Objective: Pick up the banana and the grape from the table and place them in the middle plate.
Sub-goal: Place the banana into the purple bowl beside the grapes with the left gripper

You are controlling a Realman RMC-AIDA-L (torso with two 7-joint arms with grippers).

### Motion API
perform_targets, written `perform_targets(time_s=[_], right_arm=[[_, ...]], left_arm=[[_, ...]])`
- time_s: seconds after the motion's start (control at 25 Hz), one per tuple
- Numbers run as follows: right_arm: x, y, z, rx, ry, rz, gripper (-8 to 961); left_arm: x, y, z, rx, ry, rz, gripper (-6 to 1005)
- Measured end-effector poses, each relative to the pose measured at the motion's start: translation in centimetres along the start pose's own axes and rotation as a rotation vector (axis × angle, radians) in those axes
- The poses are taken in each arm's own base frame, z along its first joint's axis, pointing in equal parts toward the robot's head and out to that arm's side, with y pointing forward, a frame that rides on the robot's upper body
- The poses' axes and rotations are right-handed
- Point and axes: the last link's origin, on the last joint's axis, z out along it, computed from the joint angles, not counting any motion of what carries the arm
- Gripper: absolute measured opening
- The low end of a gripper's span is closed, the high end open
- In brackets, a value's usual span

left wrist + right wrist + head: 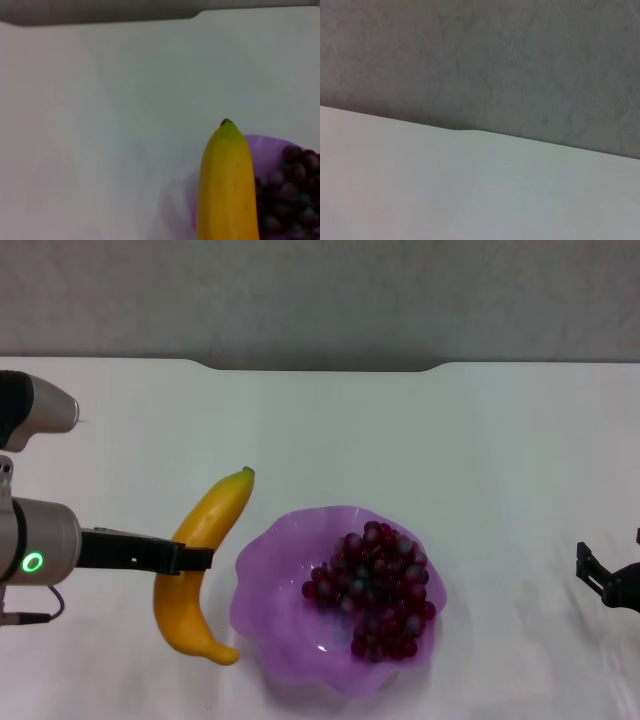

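Observation:
The banana [200,570] lies curved just left of the middle plate [270,580], with its stem tip pointing away from me. My left gripper [192,559] reaches in from the left and is shut across the banana's middle. In the left wrist view the banana [226,190] fills the near part, with the plate [265,147] behind it. The grape [375,585] bunch lies inside the purple plate, toward its right side, and also shows in the left wrist view [292,192]. My right gripper [610,575] is open and empty, parked at the table's right edge.
The white table [420,440] stretches wide behind the plate, with a notched far edge against a grey wall. The right wrist view shows only the tabletop [445,190] and the wall.

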Motion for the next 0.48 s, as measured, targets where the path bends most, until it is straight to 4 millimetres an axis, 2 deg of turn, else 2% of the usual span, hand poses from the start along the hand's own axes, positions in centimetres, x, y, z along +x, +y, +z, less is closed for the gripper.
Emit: perform_targets(time_s=[0.48], right_arm=[[-0.3,0.1,0.3,-0.003,-0.008,0.0,850]], left_arm=[[-0.4,3.0,1.5,-0.101,0.025,-0.108,516]])
